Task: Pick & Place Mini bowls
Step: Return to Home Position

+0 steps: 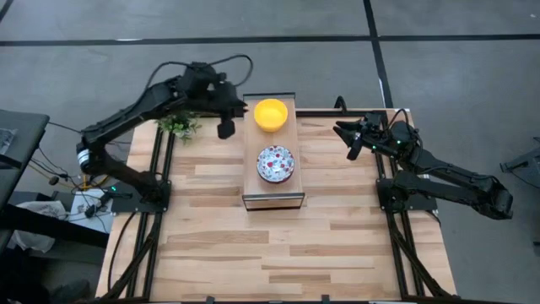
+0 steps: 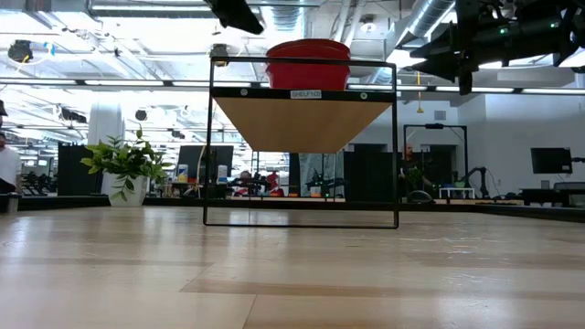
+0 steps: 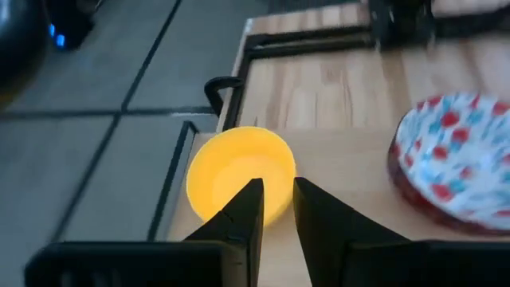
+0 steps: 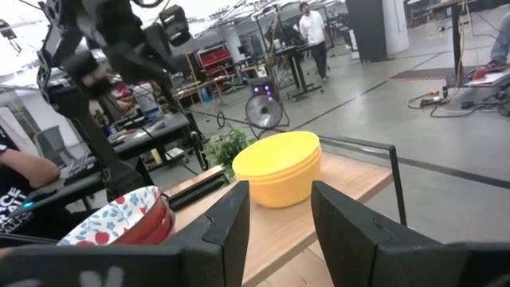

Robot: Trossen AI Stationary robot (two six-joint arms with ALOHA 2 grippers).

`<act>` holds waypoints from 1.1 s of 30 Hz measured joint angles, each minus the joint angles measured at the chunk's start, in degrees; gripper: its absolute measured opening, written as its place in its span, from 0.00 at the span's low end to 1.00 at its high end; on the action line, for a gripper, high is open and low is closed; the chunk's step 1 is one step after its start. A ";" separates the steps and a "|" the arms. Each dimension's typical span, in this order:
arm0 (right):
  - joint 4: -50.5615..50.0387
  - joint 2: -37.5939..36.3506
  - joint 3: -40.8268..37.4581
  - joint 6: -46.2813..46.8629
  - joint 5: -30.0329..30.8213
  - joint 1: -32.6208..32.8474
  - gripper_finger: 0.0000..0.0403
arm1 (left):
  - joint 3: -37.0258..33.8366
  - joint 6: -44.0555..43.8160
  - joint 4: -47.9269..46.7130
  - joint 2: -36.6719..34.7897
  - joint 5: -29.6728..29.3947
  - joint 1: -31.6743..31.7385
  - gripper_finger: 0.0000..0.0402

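A stack of plain yellow mini bowls (image 1: 271,114) stands at the far end of a raised wooden shelf (image 1: 250,169). A stack of white floral bowls with red outsides (image 1: 276,163) stands nearer on the same shelf. My left gripper (image 1: 226,127) hovers just left of the yellow stack, fingers a little apart and empty; the left wrist view shows the yellow bowl (image 3: 239,171) beyond its fingertips (image 3: 276,209). My right gripper (image 1: 353,145) is open and empty to the right of the shelf, facing both stacks (image 4: 279,167).
A small green potted plant (image 1: 179,125) stands at the table's far left corner, close to my left arm. The shelf stands on a thin black frame (image 2: 302,219) in the table's middle. Bare wooden tabletop (image 1: 278,253) lies toward the near edge. A person (image 4: 315,28) stands in the room beyond.
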 joint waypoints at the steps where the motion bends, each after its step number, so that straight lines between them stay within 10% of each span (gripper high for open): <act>1: -0.13 0.00 0.00 0.00 -0.01 -0.01 0.31 | 0.00 -2.66 -0.66 -0.89 0.00 0.22 0.18; 16: -6.57 -0.02 0.00 0.07 -0.30 0.00 0.31 | -22.17 -19.37 -1.40 -23.75 5.03 0.49 0.18; 33: -6.62 -0.04 0.00 0.07 -0.30 -0.02 0.31 | -55.16 -37.62 43.27 -38.73 8.07 -13.70 0.18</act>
